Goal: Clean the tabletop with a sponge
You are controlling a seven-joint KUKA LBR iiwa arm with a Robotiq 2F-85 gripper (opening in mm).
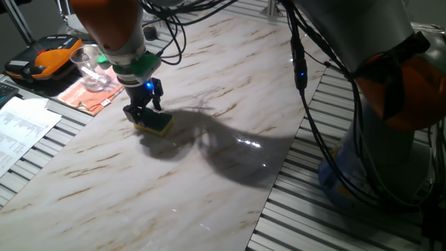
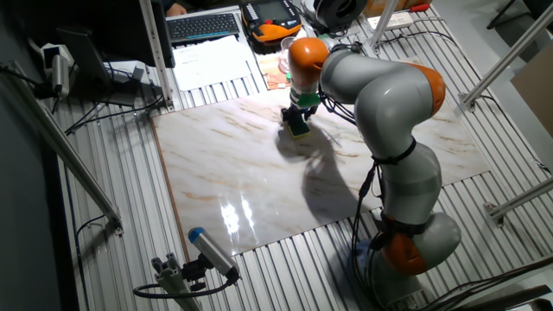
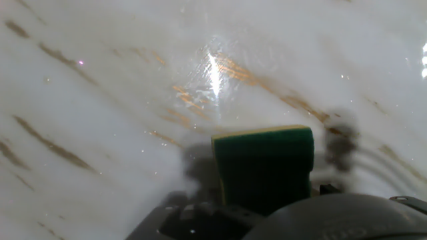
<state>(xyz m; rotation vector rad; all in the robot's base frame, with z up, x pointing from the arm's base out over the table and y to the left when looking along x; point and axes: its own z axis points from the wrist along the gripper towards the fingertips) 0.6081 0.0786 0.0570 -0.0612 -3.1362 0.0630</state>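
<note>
- Grey slatted decking frames the scene, and on it lies the tabletop (image 1: 209, 104), a glossy white marble-look surface with thin brown veins.
- Down on that slab, towards its far edge near the clutter, the sponge (image 1: 155, 124) is pressed flat, dark green scouring side up and yellow foam below, presumably so the soft face does the wiping.
- It is gripped by the hand (image 1: 143, 111), whose fingers are closed on its sides; the hand view shows the green block clamped right under the camera.
- The arm (image 2: 380, 95) is arched over the slab, a posture that looks suited to pushing downward during strokes.
- Beyond the edge, a clear glass (image 1: 89, 66) stands on a pinkish cloth, kept off the wiping area.
- Printed sheets (image 1: 21, 129) are seen at the left, their text too small to be read; no brand can be made out.
</note>
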